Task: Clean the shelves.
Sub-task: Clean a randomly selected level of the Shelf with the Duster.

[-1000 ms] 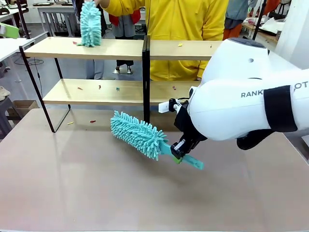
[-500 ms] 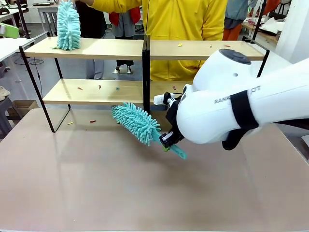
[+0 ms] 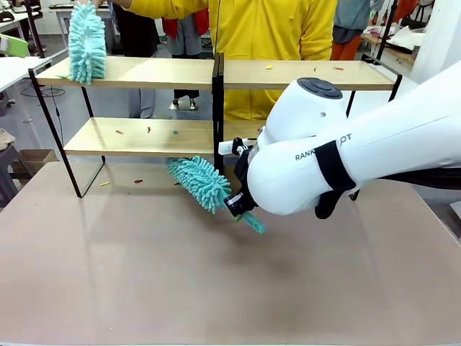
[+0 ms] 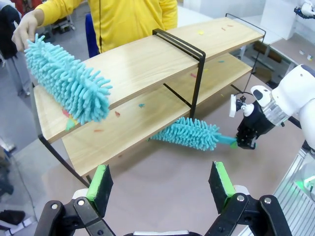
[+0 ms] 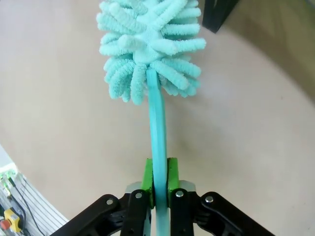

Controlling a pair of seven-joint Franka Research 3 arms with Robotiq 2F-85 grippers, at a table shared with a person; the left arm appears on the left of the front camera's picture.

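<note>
Grey-brown tabletop (image 3: 144, 274) carries the shelves (image 3: 166, 72) at its far edge, 2 long boards running left to right, coloured scraps (image 3: 148, 130) on both; the teal duster (image 3: 198, 182) points up-left at the lower board, handle pinched tight in the right gripper (image 3: 239, 205), the nearer one; left gripper (image 4: 161, 179) hangs farther off, jaws wide, empty.

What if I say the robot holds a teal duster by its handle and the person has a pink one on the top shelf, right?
Not pink. The person's duster at the top shelf is teal too, like the robot's duster; the front view shows it. The rest is right.
</note>
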